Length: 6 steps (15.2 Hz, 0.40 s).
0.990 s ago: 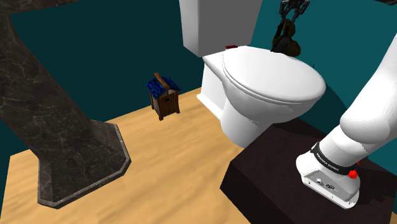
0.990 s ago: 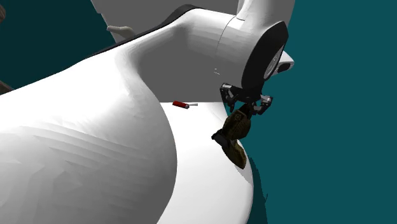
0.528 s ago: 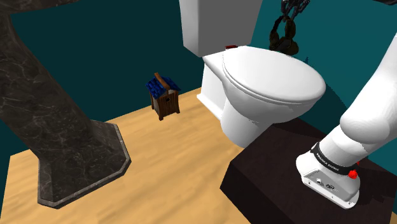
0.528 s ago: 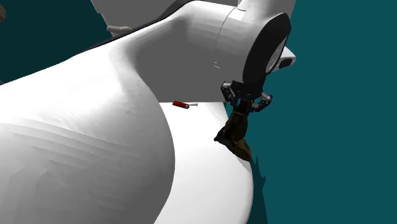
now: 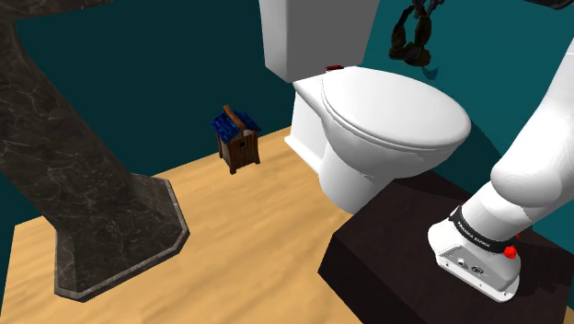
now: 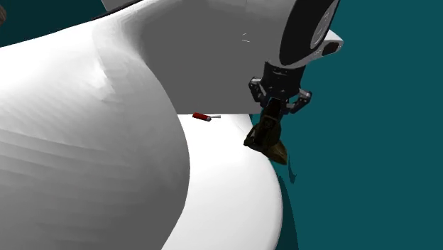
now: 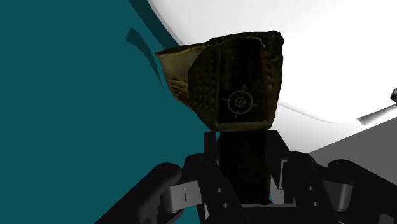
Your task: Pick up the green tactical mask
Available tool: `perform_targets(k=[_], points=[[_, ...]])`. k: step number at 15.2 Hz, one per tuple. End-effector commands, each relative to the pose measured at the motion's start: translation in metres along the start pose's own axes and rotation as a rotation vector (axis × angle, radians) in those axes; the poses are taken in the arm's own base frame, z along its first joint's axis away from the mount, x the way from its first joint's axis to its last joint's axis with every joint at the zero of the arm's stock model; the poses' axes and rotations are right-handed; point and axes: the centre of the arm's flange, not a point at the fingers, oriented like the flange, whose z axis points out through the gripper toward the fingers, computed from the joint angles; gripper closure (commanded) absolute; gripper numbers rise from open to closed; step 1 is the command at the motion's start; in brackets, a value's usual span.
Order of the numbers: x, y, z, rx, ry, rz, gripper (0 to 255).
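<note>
The main risk, as I judge it, is a slipping grip: the tool [image 6: 270, 122] is closed on the green tactical mask [image 6: 268, 142] by one narrow edge. Most of the mask hangs beyond the fingertips, so a quick swing or turn of the wrist could lever it loose. If it falls, it would probably strike the rounded toilet lid [image 5: 391, 110] near the rim. It could then slide off toward the teal wall, where a fresh grasp would be awkward. A second hazard is the toilet tank [image 5: 313, 32], at about nine o'clock from the mask in the shoulder view. A sideways carry that way could knock the hanging part against it. In that view the mask [image 5: 410, 40] hangs in the air at about one o'clock from the lid and apart from it, with wall behind. A small red thing [image 6: 201, 116] lies on the toilet at about nine o'clock from the mask in the second exterior view, well apart from it. Seen from the wrist, the mask [image 7: 229, 76] looks more olive-brown than green. It is a curved shell with a dull mottled skin. It has a dark perforated front panel bearing a small white crosshair mark. The tool [image 7: 242, 143] clasps its near edge.
</note>
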Motion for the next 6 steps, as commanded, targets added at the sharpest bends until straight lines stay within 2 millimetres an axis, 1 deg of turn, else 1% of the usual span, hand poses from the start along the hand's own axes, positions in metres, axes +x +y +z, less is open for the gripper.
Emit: perform_targets(k=[1,4,6], points=[[0.0,0.0,-0.009,0.0,0.0,0.0,255],[0.001,0.001,-0.025,0.0,0.0,0.0,255],[0.002,0.001,-0.026,0.0,0.0,0.0,255]])
